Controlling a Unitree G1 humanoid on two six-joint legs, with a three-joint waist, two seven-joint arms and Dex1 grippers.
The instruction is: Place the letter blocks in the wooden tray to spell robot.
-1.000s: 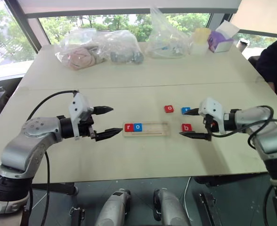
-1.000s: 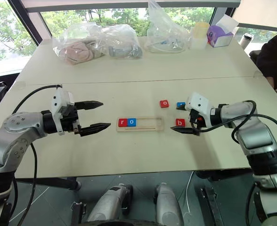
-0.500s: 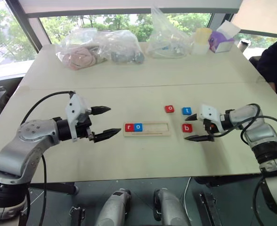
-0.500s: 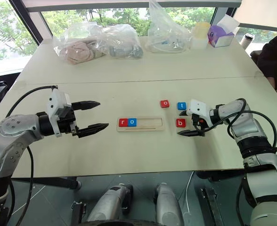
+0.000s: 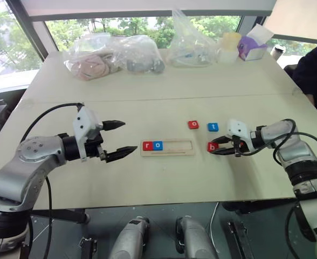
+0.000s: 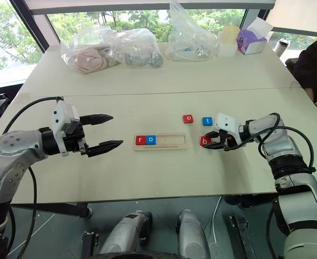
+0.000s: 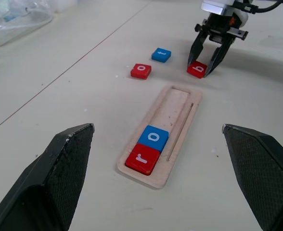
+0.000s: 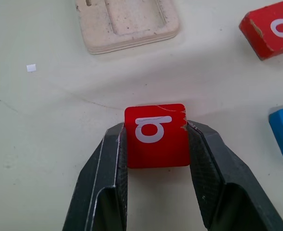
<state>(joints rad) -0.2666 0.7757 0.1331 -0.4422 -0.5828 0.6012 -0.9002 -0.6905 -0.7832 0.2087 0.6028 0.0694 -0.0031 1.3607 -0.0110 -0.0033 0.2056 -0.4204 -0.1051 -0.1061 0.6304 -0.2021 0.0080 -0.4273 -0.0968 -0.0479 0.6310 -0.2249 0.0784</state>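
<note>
The wooden tray (image 5: pixel 177 147) lies at the table's middle with a red r block (image 5: pixel 147 145) and a blue o block (image 5: pixel 157 145) side by side at its left end. To its right, a red o block (image 5: pixel 193 124) and a blue t block (image 5: pixel 213 127) rest on the table. My right gripper (image 5: pixel 216 148) is low on the table and shut on the red b block (image 8: pixel 157 135), just right of the tray. My left gripper (image 5: pixel 129 137) hovers open left of the tray, holding nothing.
Clear plastic bags (image 5: pixel 112 54) with soft items lie along the table's far side, beside a yellow cup (image 5: pixel 229 40) and a purple box (image 5: pixel 250 47). A person's dark sleeve (image 5: pixel 315 70) shows at the far right edge.
My right gripper came down to the table and closed its open fingers around the red b block. The left gripper stayed in place, still open.
</note>
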